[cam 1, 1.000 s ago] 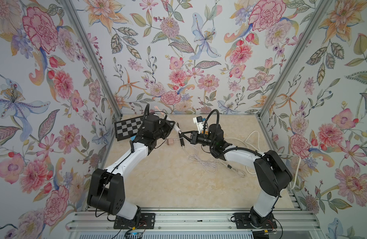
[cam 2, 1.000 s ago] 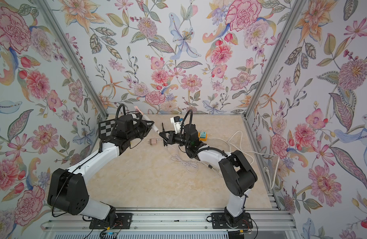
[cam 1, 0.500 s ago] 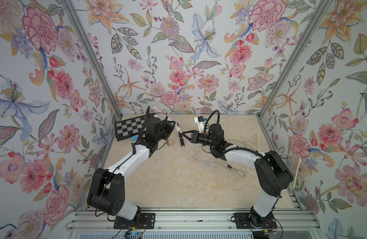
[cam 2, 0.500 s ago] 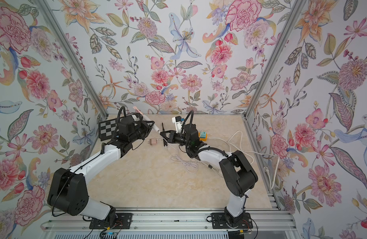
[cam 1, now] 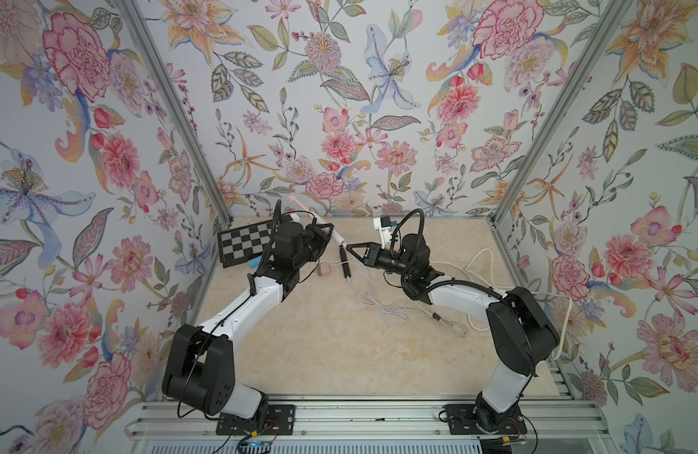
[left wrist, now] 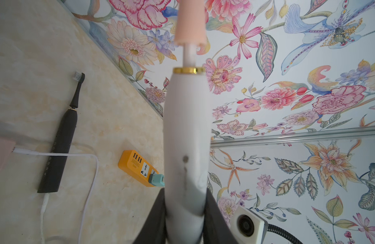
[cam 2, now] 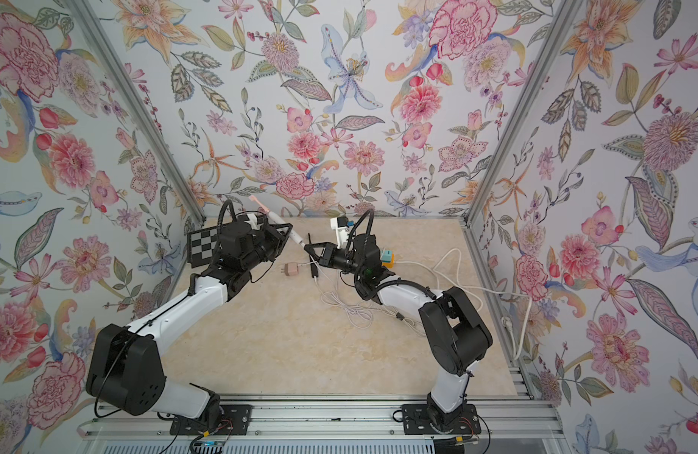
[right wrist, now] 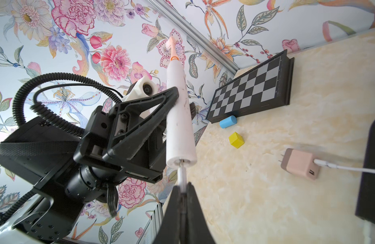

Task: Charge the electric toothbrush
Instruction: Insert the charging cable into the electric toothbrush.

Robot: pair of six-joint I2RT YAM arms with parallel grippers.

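Floral walls (cam 1: pixel 339 98) loomed; left tool (right wrist: pixel 180 101) gripped the stiff, likely slippery toothbrush (right wrist: pixel 180 131) mid-handle, right tool (right wrist: pixel 183 188) pinched the plug (right wrist: pixel 181 175) at its base.

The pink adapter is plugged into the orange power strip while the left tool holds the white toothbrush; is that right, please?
No: in the right wrist view the pink adapter lies loose on the table, prongs bare. The left tool holds the white toothbrush.
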